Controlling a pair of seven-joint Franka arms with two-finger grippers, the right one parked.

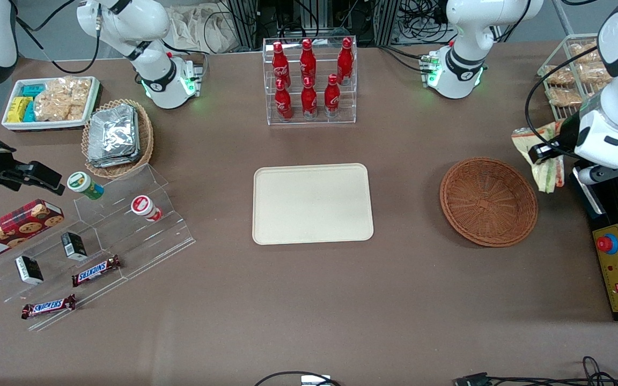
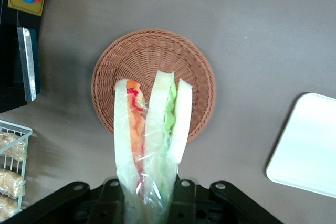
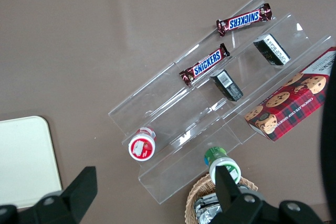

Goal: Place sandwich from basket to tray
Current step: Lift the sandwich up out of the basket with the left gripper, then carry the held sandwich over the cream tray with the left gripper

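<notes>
1. The gripper [image 1: 542,153] hangs in the air beside the basket [image 1: 488,201], toward the working arm's end of the table, clamped on the sandwich [image 2: 152,129], which is clear of the basket.
2. Bare brown table lies between basket and tray [image 1: 313,203].
3. A control box with a red button [image 1: 608,244] sits just beside the basket.
4. A rack of red bottles [image 1: 309,80] stands farther from the front camera than the tray, well apart from it.

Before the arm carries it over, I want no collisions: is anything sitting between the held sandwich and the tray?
Nothing visible blocks the way. The gripper, toward the working arm's end of the table, is shut on the wrapped sandwich, lifted above the empty wicker basket. Only bare tabletop lies between the basket and the cream tray, which has nothing on it.
</notes>
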